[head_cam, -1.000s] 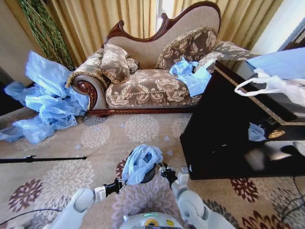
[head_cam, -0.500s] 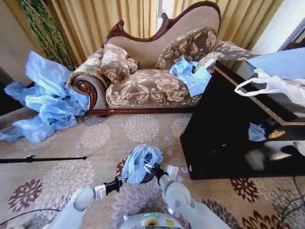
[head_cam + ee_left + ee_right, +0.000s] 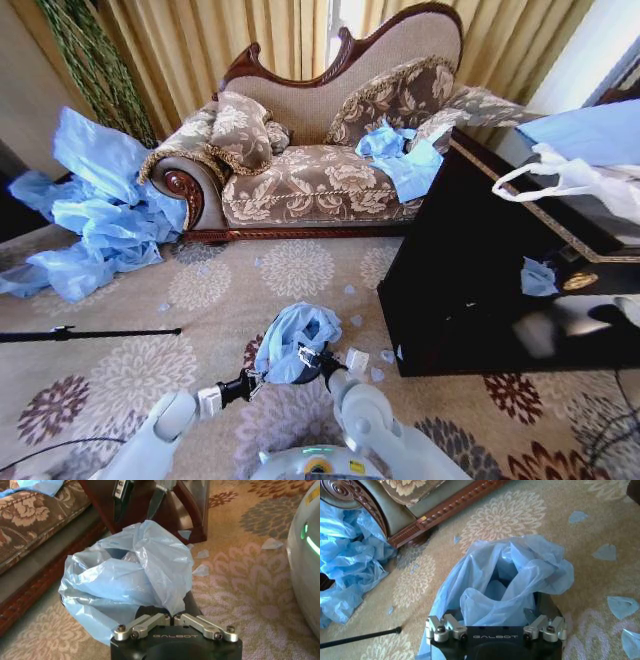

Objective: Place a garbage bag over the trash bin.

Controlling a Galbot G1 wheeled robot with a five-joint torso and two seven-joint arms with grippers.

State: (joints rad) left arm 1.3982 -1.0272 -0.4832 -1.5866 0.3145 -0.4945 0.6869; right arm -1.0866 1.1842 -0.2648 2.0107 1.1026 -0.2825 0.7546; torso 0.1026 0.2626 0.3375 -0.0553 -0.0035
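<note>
A patterned rug (image 3: 200,285) with pale flower medallions covers the floor in front of a carved sofa (image 3: 320,150), with a heap of blue bags (image 3: 95,215) to the robot's left and a dark cabinet (image 3: 500,270) to its right. Close in front of the robot stands the trash bin (image 3: 318,368), upright, its black wall showing only in slivers under the garbage bag (image 3: 295,340), which sits bunched and puffed over the bin's mouth rather than drawn down its sides.

The left end effector (image 3: 250,383) is at the near-left side of the bin; in the left wrist view its fingers (image 3: 150,621) meet on a fold of the blue film, so it appears clamped on the bag's edge. The right end effector (image 3: 312,358) is at the near-right side, touching the bag. In the right wrist view its fingers (image 3: 442,625) stand apart with bag film lying between them, not pinched.

The bin lies just ahead of both end effectors, its axis vertical, with the right one slightly nearer the rim. The likely remaining work is spreading the bag's opening outward and down around the rim, which the thin crinkly film may resist by springing back.
</note>
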